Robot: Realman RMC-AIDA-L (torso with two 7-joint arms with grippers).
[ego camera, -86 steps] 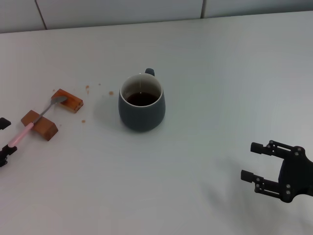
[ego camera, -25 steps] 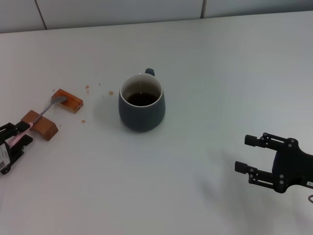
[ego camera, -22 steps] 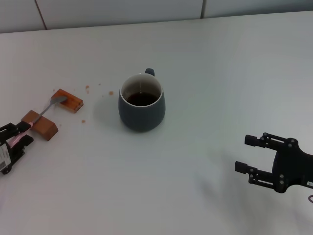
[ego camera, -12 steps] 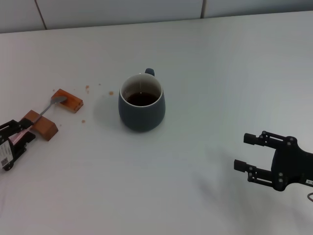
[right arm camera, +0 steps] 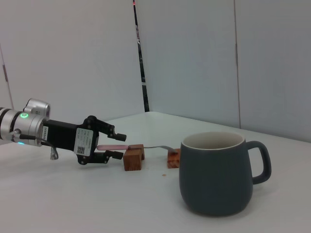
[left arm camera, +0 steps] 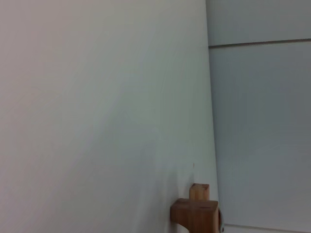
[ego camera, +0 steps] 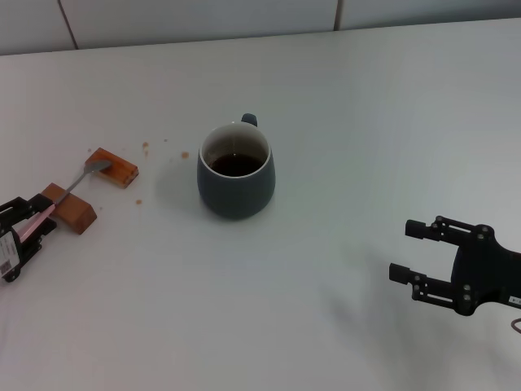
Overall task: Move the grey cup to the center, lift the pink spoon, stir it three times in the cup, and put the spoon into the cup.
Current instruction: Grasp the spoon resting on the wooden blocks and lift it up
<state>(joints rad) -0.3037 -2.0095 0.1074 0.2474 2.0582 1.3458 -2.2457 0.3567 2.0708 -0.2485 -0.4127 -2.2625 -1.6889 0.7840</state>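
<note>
While left gripper (ego camera: 31,215) jaws straddle pink spoon (ego camera: 49,209) handle, right gripper (ego camera: 413,251) idles nr table edge.

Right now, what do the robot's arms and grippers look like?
Both grippers, left gripper and right gripper, are matt black with two thin fingers each. The left carries a white printed label, and its arm is silver-white with a small green light.
</note>
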